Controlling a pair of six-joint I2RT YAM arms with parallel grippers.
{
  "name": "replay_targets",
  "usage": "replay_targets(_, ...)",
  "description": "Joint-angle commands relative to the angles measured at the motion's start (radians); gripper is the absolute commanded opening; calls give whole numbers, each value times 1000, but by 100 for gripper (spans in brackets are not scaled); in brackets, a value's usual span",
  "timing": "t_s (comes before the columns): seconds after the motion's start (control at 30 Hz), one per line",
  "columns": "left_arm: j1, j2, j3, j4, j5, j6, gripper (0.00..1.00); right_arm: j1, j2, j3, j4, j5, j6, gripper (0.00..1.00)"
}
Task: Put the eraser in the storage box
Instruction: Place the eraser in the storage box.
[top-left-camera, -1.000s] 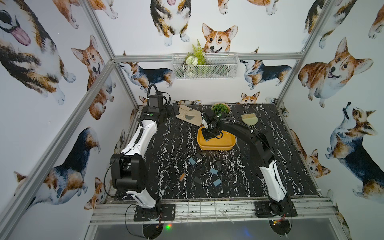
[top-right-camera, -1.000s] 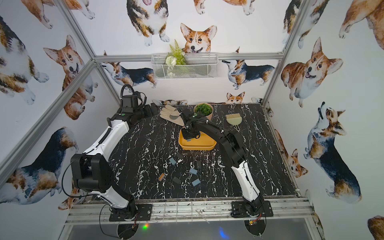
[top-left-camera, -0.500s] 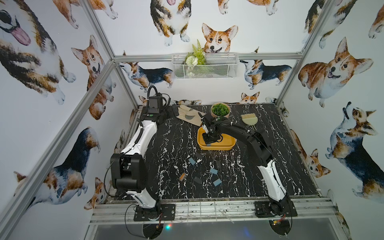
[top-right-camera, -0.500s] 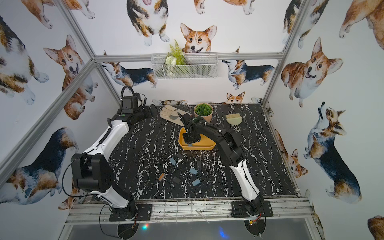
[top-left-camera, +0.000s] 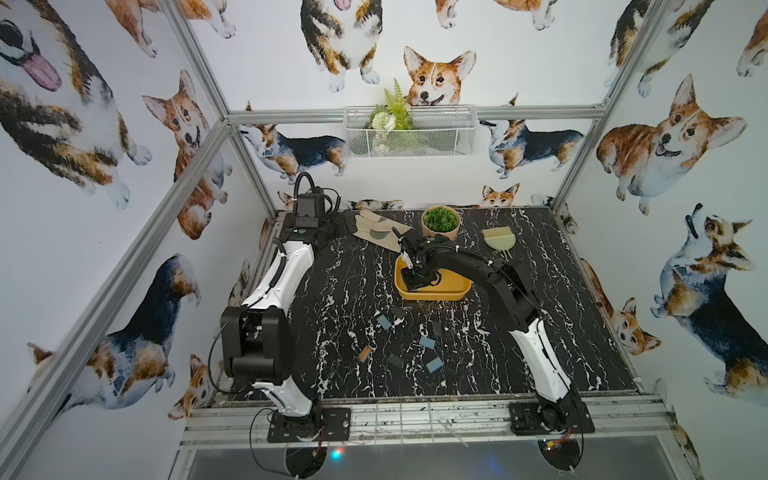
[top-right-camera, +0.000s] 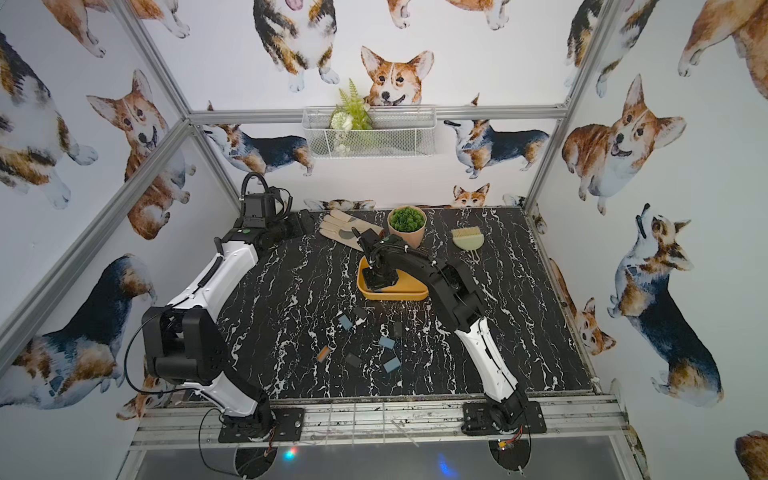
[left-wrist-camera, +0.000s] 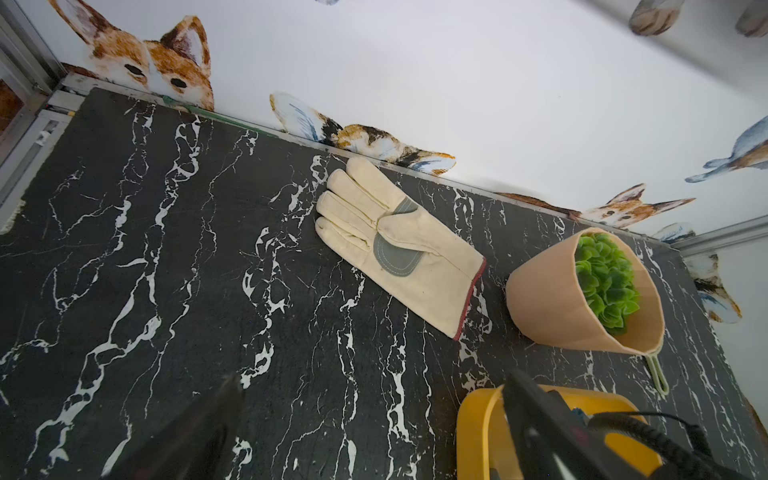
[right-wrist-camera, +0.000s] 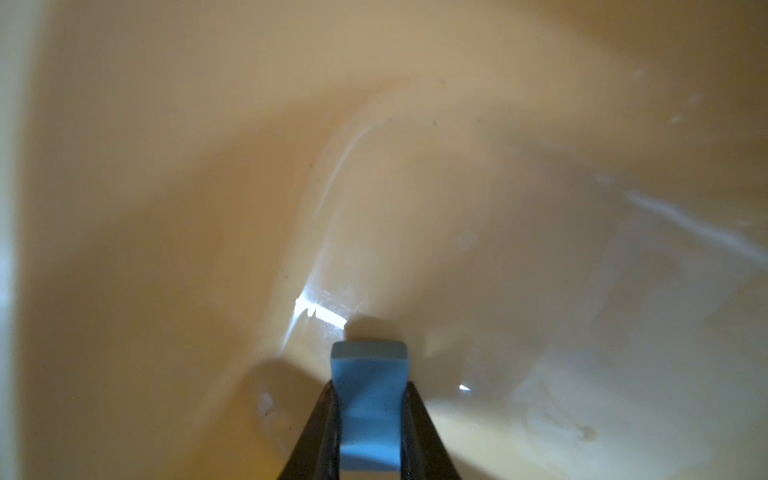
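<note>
We find the right tool (right-wrist-camera: 370, 384) inside the storage box (top-left-camera: 455, 286), at its left end, pinching a blue eraser (right-wrist-camera: 369, 365) between both fingers. The eraser hangs close over the box floor; contact we cannot confirm. The left tool (left-wrist-camera: 365, 432) stands spread wide, well apart from the box, just left of the glove (left-wrist-camera: 399, 245). Further small blocks (top-left-camera: 384, 322) lie on the bench (top-left-camera: 332, 291) in front of the box.

text: none readable | labels, brands: none legible on the storage box (top-left-camera: 436, 296), the eraser (right-wrist-camera: 370, 395) or the glove (left-wrist-camera: 399, 249) beside the storage box | numbers, signs: none | wall (top-left-camera: 540, 75) behind the storage box: dog pictures only, no lettering
</note>
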Motion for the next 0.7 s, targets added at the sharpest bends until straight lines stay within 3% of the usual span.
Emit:
replay_targets(0.0,4,-4,-3,10,4,-3,100,5,15,13,-24,13,-7,24)
replay_targets(0.27,8,-5,-6,10,4,-2,100,10,14,11,-28,24,-9,30)
replay_targets(0.43,8,-5,-6,9,4,-2,100,12,3,9,-28,26,-11,48)
replay_targets(0.5,9,-5,-6,8,4,0,100,13,-6,6,-25,31,-13,61)
replay_targets(0.57,10,-7,-6,9,4,0,100,13,-17,5,-24,36,-13,68)
replay_targets(0.67,11,-7,-6,8,6,0,100,17,-42,2,-22,52,-12,70)
